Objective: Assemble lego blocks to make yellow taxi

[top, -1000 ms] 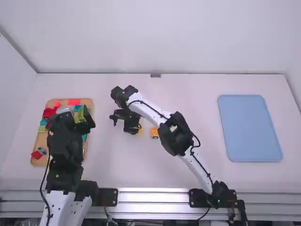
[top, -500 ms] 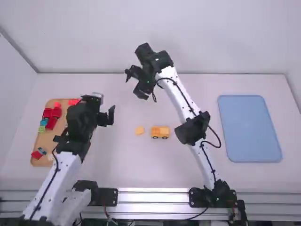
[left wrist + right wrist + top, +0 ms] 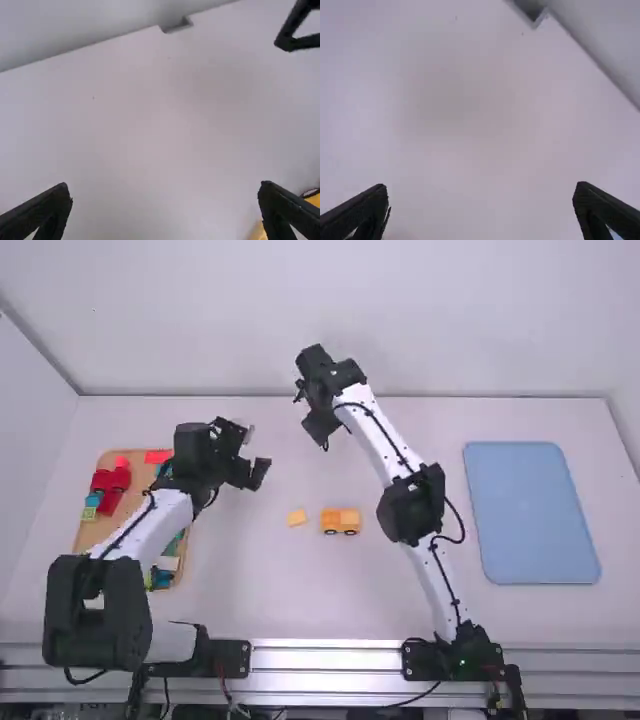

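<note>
Ample room is left between the wooden tray (image 3: 91, 535) and the small yellow block (image 3: 297, 518). From the wheeled block (image 3: 340, 519) to the blue tray (image 3: 531, 512), the way is crossed by the right arm (image 3: 376, 440).

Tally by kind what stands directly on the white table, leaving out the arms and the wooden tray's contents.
Trays: 2 (wooden tray, blue tray)
Wheeled yellow-orange build: 1
Loose yellow-orange block: 1
Total: 4

The wheeled build (image 3: 341, 518) is orange-yellow, the block tray (image 3: 95, 532) tan, the flat panel (image 3: 532, 512) blue.
</note>
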